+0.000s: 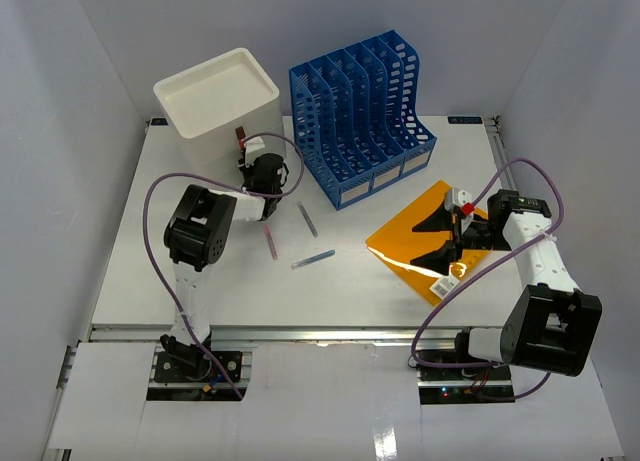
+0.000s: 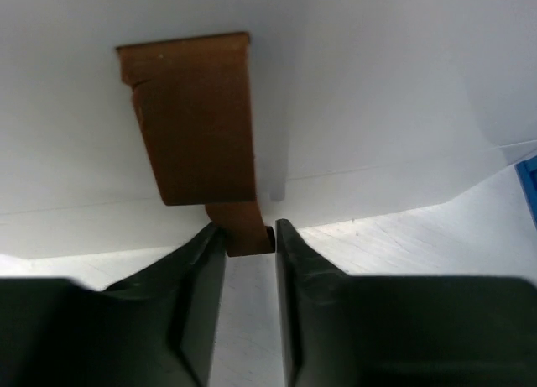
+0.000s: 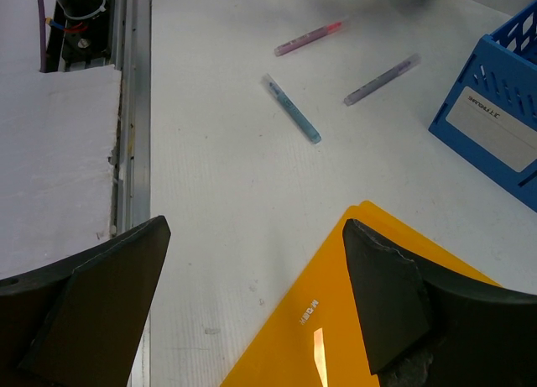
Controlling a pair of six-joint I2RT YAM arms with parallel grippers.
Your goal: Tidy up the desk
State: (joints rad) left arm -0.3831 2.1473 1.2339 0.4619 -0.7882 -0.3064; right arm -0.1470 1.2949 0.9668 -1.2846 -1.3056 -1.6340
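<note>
The white desk (image 1: 330, 301) carries three pens: a pink one (image 1: 269, 241), a purple one (image 1: 307, 219) and a blue one (image 1: 313, 259). A yellow folder (image 1: 430, 246) lies at the right. My left gripper (image 1: 245, 153) is shut on the narrow tab of a flat brown piece (image 2: 197, 118), fixed to the front of the white box (image 1: 215, 96). My right gripper (image 1: 432, 238) hangs open and empty above the folder. The right wrist view shows the pink pen (image 3: 309, 36), the purple pen (image 3: 382, 79) and the blue pen (image 3: 291, 108) beyond it.
A blue file organiser (image 1: 365, 106) with several slots stands at the back centre, its corner also in the right wrist view (image 3: 495, 110). The metal rail (image 1: 300, 333) runs along the near edge. White walls close in the sides and back.
</note>
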